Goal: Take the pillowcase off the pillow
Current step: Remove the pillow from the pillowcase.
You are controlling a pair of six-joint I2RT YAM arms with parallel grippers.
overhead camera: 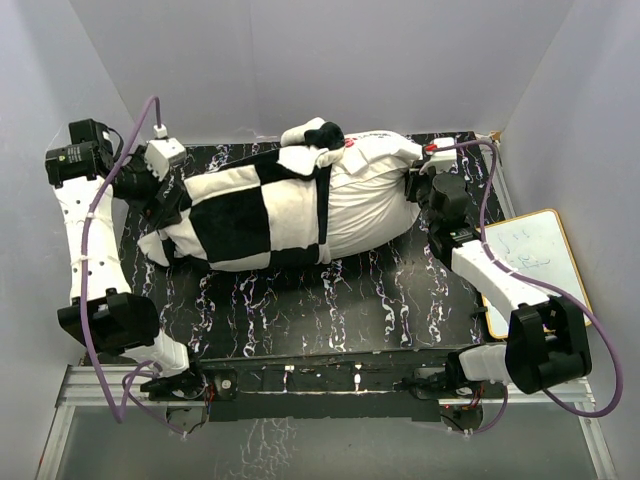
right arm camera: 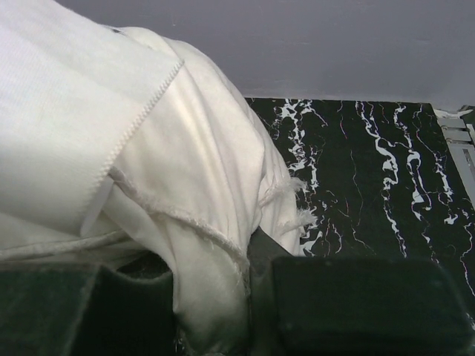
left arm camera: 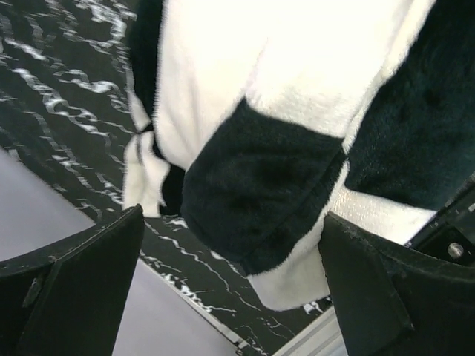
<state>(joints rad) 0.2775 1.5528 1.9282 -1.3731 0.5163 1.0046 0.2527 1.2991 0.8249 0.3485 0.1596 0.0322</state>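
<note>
The black-and-white checkered pillowcase [overhead camera: 245, 215] covers the left half of the pillow and lies on the black marbled mat. The off-white pillow [overhead camera: 365, 195] sticks out bare to the right. My left gripper [overhead camera: 165, 205] is at the pillowcase's left end. In the left wrist view it [left arm camera: 231, 219] is open, its jaws wide apart around a hanging corner of the pillowcase [left arm camera: 274, 200] without squeezing it. My right gripper [overhead camera: 415, 185] is at the pillow's right end. In the right wrist view it [right arm camera: 215, 297] is shut on a fold of the pillow's fabric [right arm camera: 178, 193].
A small whiteboard [overhead camera: 530, 265] lies off the mat at the right. The black marbled mat [overhead camera: 330, 300] stretches in front of the pillow. White walls close in the back and both sides. A rolled bunch of pillowcase [overhead camera: 315, 135] sits atop the pillow's far side.
</note>
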